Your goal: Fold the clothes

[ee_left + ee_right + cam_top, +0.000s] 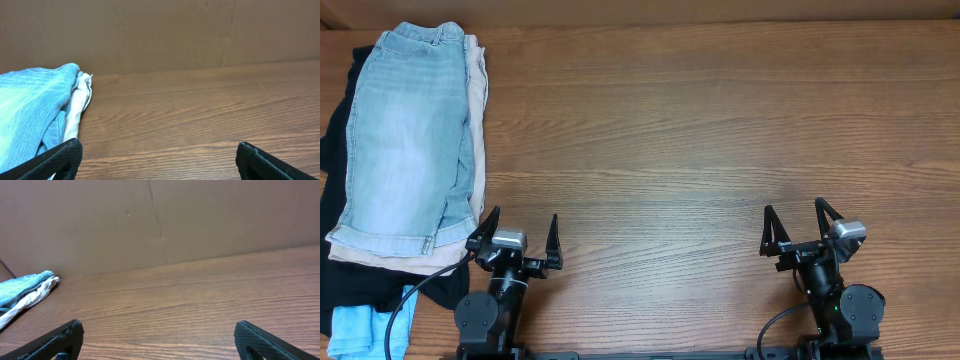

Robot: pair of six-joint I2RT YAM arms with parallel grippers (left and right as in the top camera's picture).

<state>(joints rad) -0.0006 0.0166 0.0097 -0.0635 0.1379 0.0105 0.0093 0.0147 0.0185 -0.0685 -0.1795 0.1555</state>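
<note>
Folded pale-blue denim shorts (405,130) lie on top of a pile at the table's left edge, over beige shorts (477,90), a black garment (338,140) and a small light-blue piece (365,322). The denim (30,110) and the beige edge (77,102) show at the left of the left wrist view, and far left in the right wrist view (22,287). My left gripper (516,243) is open and empty just right of the pile's near corner. My right gripper (801,232) is open and empty at the front right.
The brown wooden table (720,130) stretches right of the pile. A brown cardboard wall (160,220) stands along the table's far edge. Black cables run by both arm bases at the front edge.
</note>
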